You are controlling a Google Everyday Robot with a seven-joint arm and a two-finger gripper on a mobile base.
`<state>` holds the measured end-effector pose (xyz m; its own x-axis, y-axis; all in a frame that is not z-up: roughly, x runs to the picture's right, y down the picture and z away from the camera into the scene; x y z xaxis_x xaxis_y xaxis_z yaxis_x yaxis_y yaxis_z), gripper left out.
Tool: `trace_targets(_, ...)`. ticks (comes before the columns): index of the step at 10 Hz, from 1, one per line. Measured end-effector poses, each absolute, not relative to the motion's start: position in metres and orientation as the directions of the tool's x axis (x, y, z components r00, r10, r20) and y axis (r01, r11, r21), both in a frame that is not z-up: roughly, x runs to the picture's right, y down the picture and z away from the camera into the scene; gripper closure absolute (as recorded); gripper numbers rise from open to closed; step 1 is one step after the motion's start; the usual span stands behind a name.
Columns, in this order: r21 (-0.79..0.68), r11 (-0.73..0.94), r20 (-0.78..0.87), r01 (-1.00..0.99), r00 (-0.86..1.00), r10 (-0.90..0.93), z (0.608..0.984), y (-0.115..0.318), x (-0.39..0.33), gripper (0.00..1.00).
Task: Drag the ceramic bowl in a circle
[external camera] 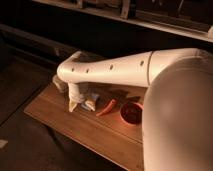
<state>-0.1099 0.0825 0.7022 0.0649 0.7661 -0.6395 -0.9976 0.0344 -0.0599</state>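
The ceramic bowl [131, 113] is a round red-orange bowl on the right part of the wooden table [55, 112], partly hidden by my arm's white shoulder. A slim orange carrot-shaped thing [106, 107] lies just left of it. My gripper [75, 104] hangs from the wrist over the table's left middle, well left of the bowl and apart from it. A small white and blue thing [90, 102] sits right beside the gripper.
My long white arm [112, 68] crosses over the table's back half. The table's front edge runs diagonally with dark floor [20, 145] below and to the left. A dark shelf or counter [150, 22] stands behind.
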Motion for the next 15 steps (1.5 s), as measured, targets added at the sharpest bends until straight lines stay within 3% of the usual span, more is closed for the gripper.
trace_targets(4,0.029,-0.081,-0.621,-0.996,-0.081,0.78,0.705,0.049,-0.078,0.35)
trace_targets(9,0.123,-0.165,-0.648,-0.979,-0.205,0.733,0.713,0.055,-0.03,0.35)
trace_targets(15,0.196,-0.106,-0.689,-0.975,-0.214,0.693,0.733,0.055,0.018,0.35)
